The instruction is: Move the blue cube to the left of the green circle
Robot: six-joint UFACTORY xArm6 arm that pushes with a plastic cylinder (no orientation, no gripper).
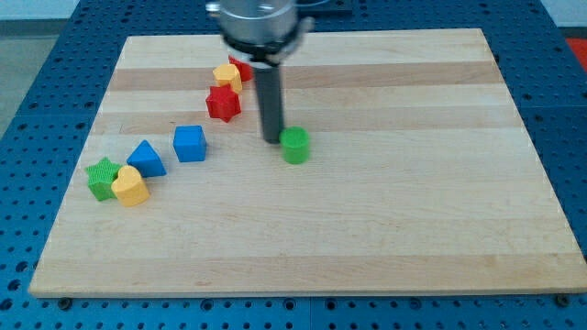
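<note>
The blue cube [190, 143] sits left of the board's centre. The green circle [295, 145] lies near the centre, to the cube's right with a wide gap between them. My tip [273, 139] stands just to the left of the green circle, touching or almost touching it, and well to the right of the blue cube. The dark rod rises from the tip to the arm's head at the view's top.
A red star [223, 103], a yellow block [227, 76] and a red block [242, 68] cluster above the cube. A blue triangle [146, 158], a green star [103, 176] and a yellow heart [130, 186] lie at the left. The wooden board [413, 229] ends in blue table.
</note>
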